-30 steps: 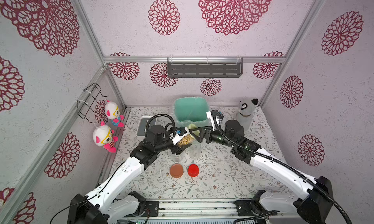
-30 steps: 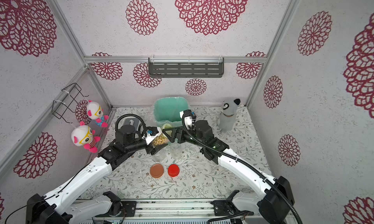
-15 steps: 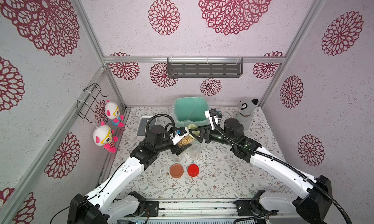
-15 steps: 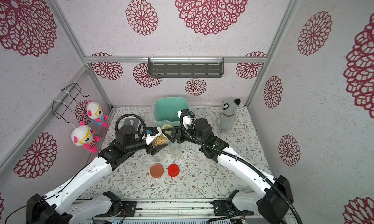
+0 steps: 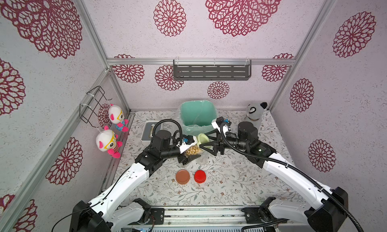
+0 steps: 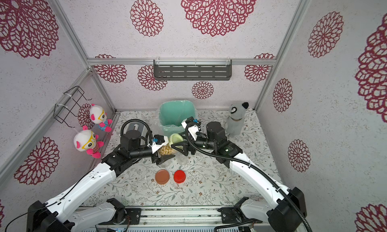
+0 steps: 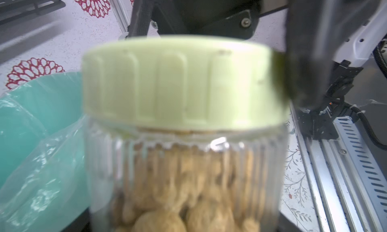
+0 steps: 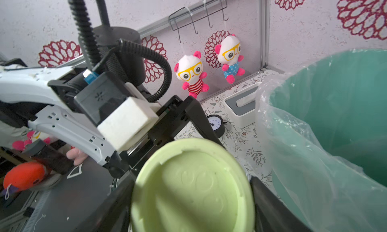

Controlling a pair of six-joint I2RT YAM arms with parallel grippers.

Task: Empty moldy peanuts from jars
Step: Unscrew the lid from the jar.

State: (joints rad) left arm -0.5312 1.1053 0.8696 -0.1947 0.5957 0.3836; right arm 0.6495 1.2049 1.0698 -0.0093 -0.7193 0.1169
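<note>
Left end effector is clamped part-closed round the jar, holding it tilted, off the bench and just in front of the bin.

Risk one: the wall is clear, ribbed plastic. If the twist from the other side beats my grip, the jar spins in the fingers and the lid won't break loose.

Risk two: the mouth looks beside the bin, not over it. A lid coming off with a jerk would likely throw peanuts onto the bench.

Lid is on the jar: pale green, ribbed skirt. It looks slightly cocked on the neck in the left wrist view, but that view is blurred, so I can't be sure.

Right end effector has a finger on each side of the lid and is closed on it, set wide. The hold looks shallow, so it could slip off under torque.

Peanuts are tan and knobbly, packed up to the jar's shoulder. I can't make out any mold.

Brown lid and red lid lie side by side on the bench, nearer the arm bases, off their jars.
</note>
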